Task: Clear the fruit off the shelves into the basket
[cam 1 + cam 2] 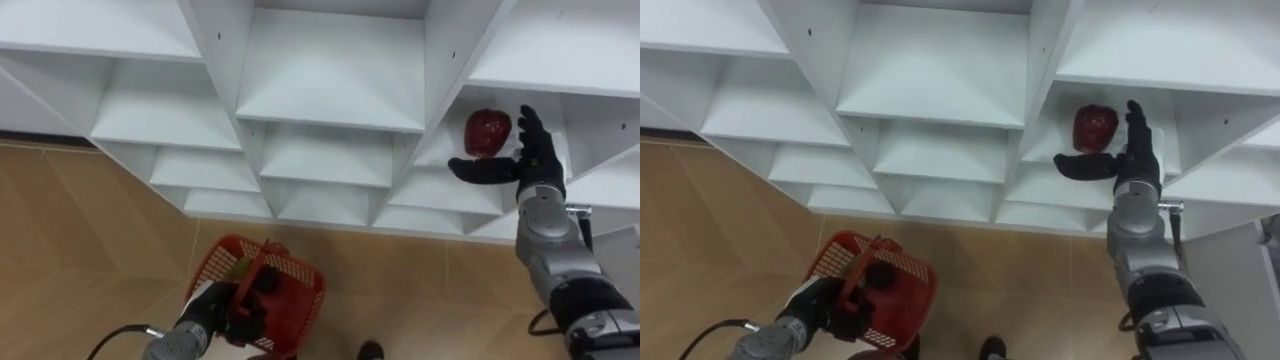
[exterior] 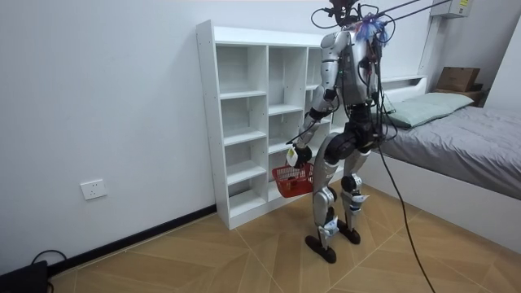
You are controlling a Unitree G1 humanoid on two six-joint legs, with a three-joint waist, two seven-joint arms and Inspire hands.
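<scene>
Robot stands close in front of a white shelf unit [image 1: 330, 70] w/ open compartments, on a wood-pattern floor [image 1: 80, 220]; in the room view it's upright, facing the unit, w/ a bed [image 2: 464, 138] at frame right and a wall socket [image 2: 94, 189] at lower left. Task item: a round, glossy red fruit [image 1: 487, 132] sits on a shelf board in the right-hand column, upper right of the left eye view. The right hand [image 1: 530, 160] is up inside that same compartment, just right of the fruit: fingers straight and pointing up, close together, alongside the fruit's right side, thumb stuck out leftward directly under it. Can't tell if palm or thumb actually touches the fruit; nothing is curled round it, and the fruit is on the shelf. Lower left of the eye views: the left hand [image 1: 215, 312] has its fingers curled round the red handle of a red basket [image 1: 215, 262] w/ mesh walls, which hangs low over the floor, well below the fruit's compartment. In the room view the basket [image 2: 293, 181] hangs approx at thigh level btw the robot and the unit's lower shelves.
</scene>
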